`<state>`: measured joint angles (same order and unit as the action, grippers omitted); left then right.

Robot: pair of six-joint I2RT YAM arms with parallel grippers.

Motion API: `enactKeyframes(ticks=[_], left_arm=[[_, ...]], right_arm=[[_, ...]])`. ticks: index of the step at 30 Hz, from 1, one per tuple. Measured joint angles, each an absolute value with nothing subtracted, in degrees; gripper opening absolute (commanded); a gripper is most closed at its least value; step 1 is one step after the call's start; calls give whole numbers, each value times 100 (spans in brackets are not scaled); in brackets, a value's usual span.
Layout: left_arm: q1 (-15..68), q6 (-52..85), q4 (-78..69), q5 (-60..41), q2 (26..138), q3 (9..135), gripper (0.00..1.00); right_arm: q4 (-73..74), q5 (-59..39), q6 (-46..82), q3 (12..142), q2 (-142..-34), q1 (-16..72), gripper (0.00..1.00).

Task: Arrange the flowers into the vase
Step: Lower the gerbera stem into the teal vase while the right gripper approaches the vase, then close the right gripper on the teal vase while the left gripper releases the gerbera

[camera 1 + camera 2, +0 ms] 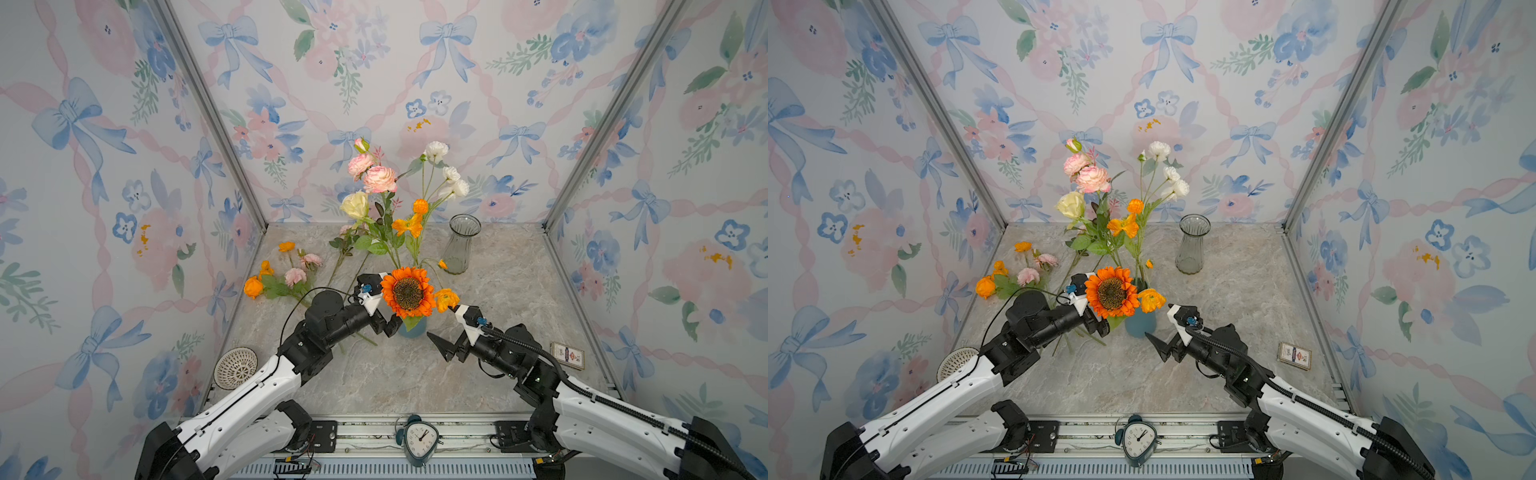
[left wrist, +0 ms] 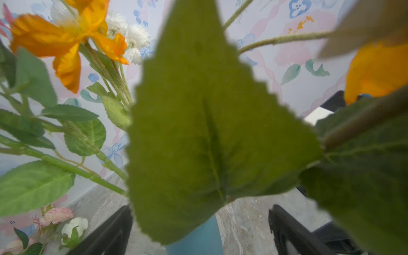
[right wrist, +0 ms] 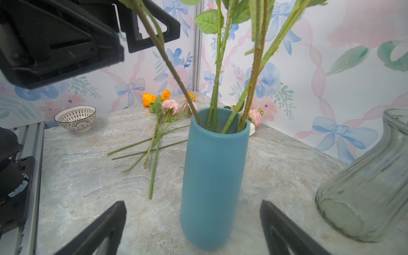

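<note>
The right gripper is hovering with jaws spread wide, holding nothing, just near-right of the blue vase, while the left gripper is gaping fully around the sunflower stem without pinching it. The sunflower is standing in that vase among other flowers; farther left, loose flowers are lying on the marble tabletop.

Grey marbled tabletop: blue vase centre, glass vase behind, loose flowers left, patterned bowl, card box.
</note>
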<state>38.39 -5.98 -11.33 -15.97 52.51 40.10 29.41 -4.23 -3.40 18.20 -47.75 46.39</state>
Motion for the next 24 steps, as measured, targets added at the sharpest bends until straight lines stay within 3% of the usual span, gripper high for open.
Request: enactKeyframes(ticks=[7,18,24], left_arm=[[3732,-1251,139,-1564,4923,4007,98],[3544,-1352,484,-1284,4324,3664,98],[3544,-1352,489,-1286,4322,3664,98]], right_arm=[[2921,-480,-318,1973,-5277,4427,97],[3710,-762,-158,3089,-7269,4278,97],[4016,-862,-145,3417,-7747,4278,97]])
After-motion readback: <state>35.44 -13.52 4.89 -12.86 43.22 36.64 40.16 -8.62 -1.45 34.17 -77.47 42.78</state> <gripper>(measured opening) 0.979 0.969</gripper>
